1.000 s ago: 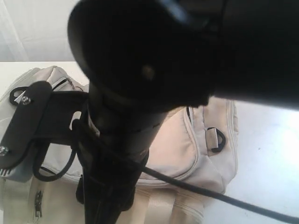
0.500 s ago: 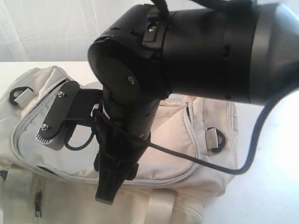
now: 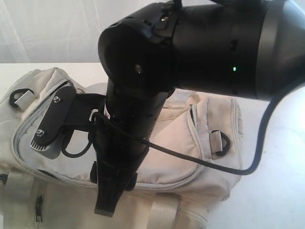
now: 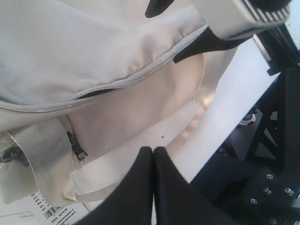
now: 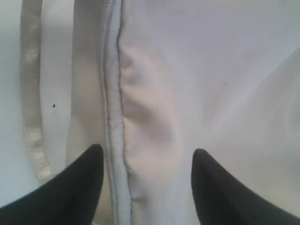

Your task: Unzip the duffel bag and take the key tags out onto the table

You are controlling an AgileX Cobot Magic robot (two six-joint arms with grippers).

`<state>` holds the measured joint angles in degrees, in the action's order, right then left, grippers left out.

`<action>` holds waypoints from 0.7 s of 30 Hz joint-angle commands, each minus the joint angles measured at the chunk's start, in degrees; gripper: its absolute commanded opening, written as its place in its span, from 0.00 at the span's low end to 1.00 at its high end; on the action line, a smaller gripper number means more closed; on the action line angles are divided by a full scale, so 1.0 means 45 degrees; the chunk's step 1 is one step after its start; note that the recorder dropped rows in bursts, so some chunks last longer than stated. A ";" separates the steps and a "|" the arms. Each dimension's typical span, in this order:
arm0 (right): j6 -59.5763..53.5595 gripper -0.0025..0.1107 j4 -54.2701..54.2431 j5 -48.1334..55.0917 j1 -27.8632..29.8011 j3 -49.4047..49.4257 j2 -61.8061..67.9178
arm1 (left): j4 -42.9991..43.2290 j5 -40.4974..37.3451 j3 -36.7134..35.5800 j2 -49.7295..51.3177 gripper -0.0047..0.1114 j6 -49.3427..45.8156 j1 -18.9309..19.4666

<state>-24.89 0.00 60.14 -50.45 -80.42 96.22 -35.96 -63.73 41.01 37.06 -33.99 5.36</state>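
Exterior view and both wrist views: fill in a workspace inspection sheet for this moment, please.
Surface: white table, bare beside the bag.
Job's things: duffel bag lying on the table, zipper looks closed apart from a short gap; key tags not seen.
Clutter: barcode label by a strap.
Grippers: left gripper jaws shut, empty; right gripper jaws open over the bag's zipper seam, holding nothing.
Cables: black cable draped from the arm across the bag.
Surroundings: white backdrop behind; black frame past the table edge.
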 commanded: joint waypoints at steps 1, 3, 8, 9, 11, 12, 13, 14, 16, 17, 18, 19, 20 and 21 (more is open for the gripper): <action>-0.0097 0.49 0.0000 -0.0316 0.0300 0.0047 0.0008 | -0.0382 -0.0127 -0.0088 -0.0084 0.04 -0.0117 0.0049; -0.0097 0.49 0.0000 -0.0270 0.0504 0.0047 0.0096 | -0.0382 -0.0127 -0.0088 -0.0084 0.04 -0.0117 0.0049; -0.0097 0.49 0.0000 0.0024 0.0683 0.0112 0.0444 | -0.0382 -0.0127 -0.0088 -0.0084 0.04 -0.0117 0.0049; -0.0097 0.49 0.0000 0.0045 0.0683 0.0112 0.0501 | -0.0382 -0.0127 -0.0088 -0.0084 0.04 -0.0117 0.0049; -0.0097 0.48 0.0000 0.0010 0.0683 0.0112 0.0631 | -0.0382 -0.0127 -0.0088 -0.0084 0.04 -0.0117 0.0049; -0.0097 0.46 0.0000 0.0009 0.0683 0.0112 0.0696 | -0.0382 -0.0127 -0.0088 -0.0084 0.04 -0.0117 0.0049; -0.0097 0.43 0.0000 -0.0025 0.0683 0.0112 0.0746 | -0.0382 -0.0127 -0.0088 -0.0084 0.04 -0.0117 0.0049; -0.0097 0.40 0.0000 -0.0025 0.0683 0.0112 0.0742 | -0.0382 -0.0127 -0.0088 -0.0084 0.04 -0.0117 0.0049; -0.0097 0.28 0.0000 -0.0145 0.0683 0.0112 0.0742 | -0.0382 -0.0127 -0.0088 -0.0084 0.04 -0.0117 0.0049; -0.0097 0.21 0.0000 -0.0139 0.0683 0.0112 0.0742 | -0.0379 -0.0103 -0.0088 -0.0084 0.04 -0.0117 0.0049; -0.0097 0.14 0.0000 -0.0139 0.0683 0.0112 0.0717 | -0.0379 -0.0103 -0.0088 -0.0084 0.04 -0.0117 0.0049; -0.0129 0.06 0.0100 -0.0172 0.0683 0.0112 0.0717 | -0.0379 -0.0103 -0.0088 -0.0084 0.04 -0.0117 0.0049; -0.0150 0.02 0.0136 -0.0241 0.0683 0.0112 0.0717 | -0.0379 -0.0105 -0.0088 -0.0084 0.04 -0.0140 0.0049; -0.0150 0.02 0.0226 -0.0276 0.0683 0.0112 0.0717 | -0.0379 -0.0105 -0.0088 -0.0084 0.04 -0.0148 0.0049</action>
<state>-24.99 0.00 59.41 -47.64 -80.40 99.65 -36.31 -63.50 41.01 37.06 -34.17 5.36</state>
